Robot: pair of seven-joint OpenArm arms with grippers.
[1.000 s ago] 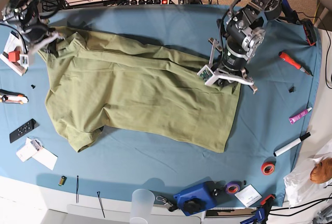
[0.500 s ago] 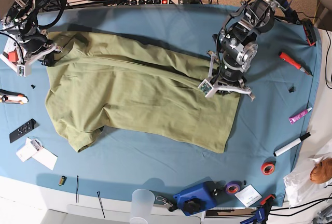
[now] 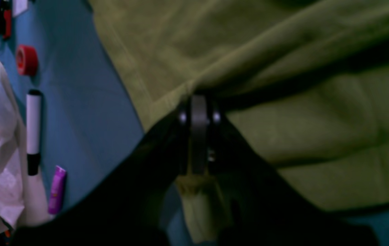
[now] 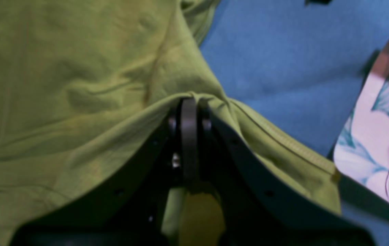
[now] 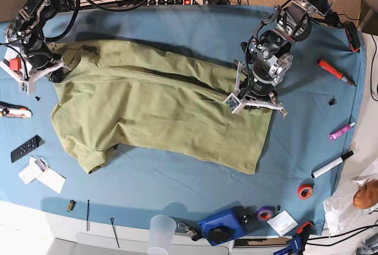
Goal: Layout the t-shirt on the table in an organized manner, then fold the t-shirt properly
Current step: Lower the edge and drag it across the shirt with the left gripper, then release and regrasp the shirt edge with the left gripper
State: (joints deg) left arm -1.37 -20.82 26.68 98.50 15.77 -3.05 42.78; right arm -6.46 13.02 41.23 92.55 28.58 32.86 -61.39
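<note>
The olive-green t-shirt (image 5: 159,107) lies spread across the blue-draped table (image 5: 177,25), with folds along its back edge. My left gripper (image 5: 255,103) is on the base view's right and is shut on the shirt's right edge. In the left wrist view its jaws (image 3: 199,102) pinch a ridge of the fabric (image 3: 283,102). My right gripper (image 5: 52,69) is at the shirt's far-left corner, shut on the cloth. The right wrist view shows its closed jaws (image 4: 189,102) with the fabric (image 4: 78,85) bunched over them. The neck tag is not visible.
At the right lie a red-handled tool (image 5: 333,71), a purple tube (image 5: 341,131), a marker (image 5: 332,164) and a red tape roll (image 5: 305,192). A clear cup (image 5: 161,231) and a blue object (image 5: 223,225) sit at the front. At the left are a remote (image 5: 25,149) and a white box (image 5: 15,60).
Both grippers have kept hold of the shirt. The base-left gripper has moved toward the front-left, and the base-right one slightly toward the front. The shirt's back edge lies straighter.
</note>
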